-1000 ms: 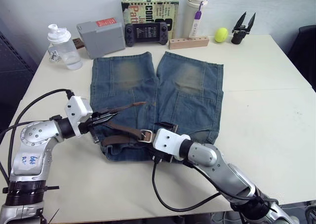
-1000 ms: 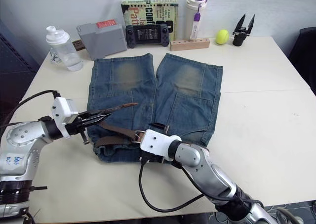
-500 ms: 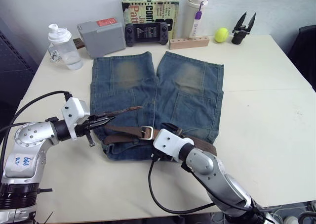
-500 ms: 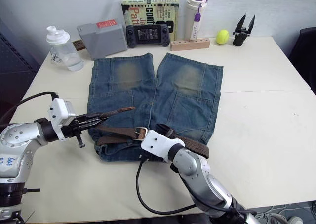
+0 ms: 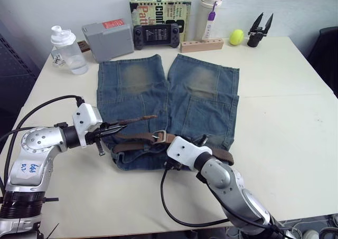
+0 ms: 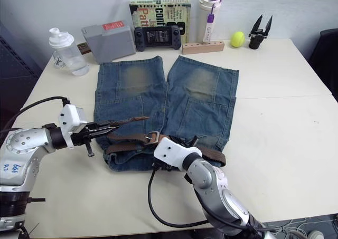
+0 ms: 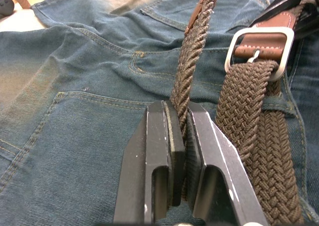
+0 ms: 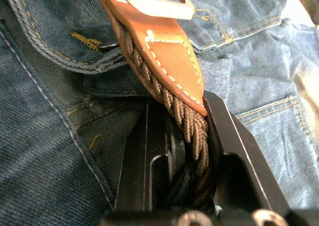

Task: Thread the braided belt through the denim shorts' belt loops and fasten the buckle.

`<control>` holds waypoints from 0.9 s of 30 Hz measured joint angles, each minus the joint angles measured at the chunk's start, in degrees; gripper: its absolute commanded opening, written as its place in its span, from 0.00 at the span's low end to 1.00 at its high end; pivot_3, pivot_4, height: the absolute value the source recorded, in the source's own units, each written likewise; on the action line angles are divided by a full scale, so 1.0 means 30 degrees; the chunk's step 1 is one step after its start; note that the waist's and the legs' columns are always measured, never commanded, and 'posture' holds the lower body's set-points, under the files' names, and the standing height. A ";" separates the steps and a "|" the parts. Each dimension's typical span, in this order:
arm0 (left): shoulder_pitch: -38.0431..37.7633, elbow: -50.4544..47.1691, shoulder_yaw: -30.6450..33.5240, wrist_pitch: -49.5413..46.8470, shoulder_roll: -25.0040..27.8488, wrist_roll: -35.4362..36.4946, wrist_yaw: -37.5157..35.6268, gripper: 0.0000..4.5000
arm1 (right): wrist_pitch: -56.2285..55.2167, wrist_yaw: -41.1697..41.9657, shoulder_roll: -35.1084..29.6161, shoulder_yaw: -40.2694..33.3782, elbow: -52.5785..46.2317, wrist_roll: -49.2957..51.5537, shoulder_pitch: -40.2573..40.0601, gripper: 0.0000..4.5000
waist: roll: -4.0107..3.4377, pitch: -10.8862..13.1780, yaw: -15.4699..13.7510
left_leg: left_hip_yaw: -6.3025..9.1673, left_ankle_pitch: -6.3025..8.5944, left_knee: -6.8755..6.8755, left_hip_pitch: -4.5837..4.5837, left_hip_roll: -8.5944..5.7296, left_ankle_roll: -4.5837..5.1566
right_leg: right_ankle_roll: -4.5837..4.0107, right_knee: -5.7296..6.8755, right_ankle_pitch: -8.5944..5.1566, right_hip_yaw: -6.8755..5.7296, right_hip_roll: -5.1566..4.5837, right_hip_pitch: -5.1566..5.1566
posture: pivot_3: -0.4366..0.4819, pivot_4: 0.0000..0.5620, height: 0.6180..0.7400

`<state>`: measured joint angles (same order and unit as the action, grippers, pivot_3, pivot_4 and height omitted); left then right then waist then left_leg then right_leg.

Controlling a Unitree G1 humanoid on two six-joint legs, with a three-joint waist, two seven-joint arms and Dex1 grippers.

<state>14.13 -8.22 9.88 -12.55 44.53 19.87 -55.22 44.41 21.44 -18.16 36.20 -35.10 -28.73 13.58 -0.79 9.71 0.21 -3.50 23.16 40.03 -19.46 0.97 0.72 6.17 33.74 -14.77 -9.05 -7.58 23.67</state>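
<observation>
Along the far edge of a cream-coloured desk (image 5: 285, 107) stand a clear plastic shaker bottle (image 5: 67, 50), a grey rectangular box (image 5: 108, 39), a black handheld game console (image 5: 156, 35), an upright yellow-green book (image 5: 160, 7), a white lidded tumbler (image 5: 209, 15), a wooden block (image 5: 202, 45), a yellow-green ball (image 5: 236, 37) and a spare black two-fingered tool (image 5: 261, 29).

Head cameras look down over the surface (image 5: 285, 112) from behind; wrist cameras sit close against the denim shorts (image 7: 75, 111), sharing the buckle (image 7: 259, 44).
</observation>
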 measured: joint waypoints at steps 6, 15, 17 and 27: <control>0.0430 0.0372 -0.1408 0.3181 0.1568 -0.2082 -0.1561 0.00 | -0.0397 0.0158 -0.0044 -0.0102 0.0013 -0.0378 0.0278 0.04 | -0.0008 0.0005 0.0015 | -0.0009 0.0003 -0.0009 0.0005 0.0002 -0.0007 | -0.0006 -0.0001 -0.0004 0.0004 0.0006 0.0004 | 0.48 0.27 0.88; 0.1220 0.1095 -0.2044 0.4448 0.1667 -0.2875 -0.1904 0.00 | -0.0643 0.0312 -0.0045 -0.0230 0.0273 -0.0544 0.0642 0.04 | -0.0005 0.0006 -0.0027 | -0.0010 0.0003 -0.0004 -0.0001 0.0001 -0.0006 | -0.0006 0.0003 -0.0004 0.0002 0.0004 0.0004 | 0.48 0.27 0.88; 0.1433 0.1252 -0.2132 0.4544 0.1668 -0.2978 -0.1904 0.00 | -0.0675 0.0334 -0.0047 -0.0246 0.0294 -0.0551 0.0691 0.04 | -0.0006 0.0006 -0.0020 | -0.0013 0.0003 -0.0004 0.0002 0.0001 -0.0006 | -0.0005 0.0003 -0.0004 0.0004 0.0005 0.0004 | 0.48 0.27 0.88; 0.4452 0.4328 -0.3690 1.1044 0.2410 -0.6579 -0.1815 0.00 | 0.0646 0.2622 0.0363 -0.1829 0.0479 0.1369 0.1445 0.04 | -0.0006 0.0006 0.0004 | -0.0015 0.0003 -0.0003 -0.0003 0.0004 -0.0005 | -0.0006 0.0012 -0.0004 -0.0004 0.0009 0.0011 | 0.48 0.27 0.88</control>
<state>27.49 4.76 -1.19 20.58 51.76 0.13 -60.67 46.35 29.31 -17.07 30.71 -33.67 -24.62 17.92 -0.80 9.73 0.22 -3.54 23.17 40.02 -19.46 0.99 0.70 6.15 33.77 -14.78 -9.06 -7.55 23.70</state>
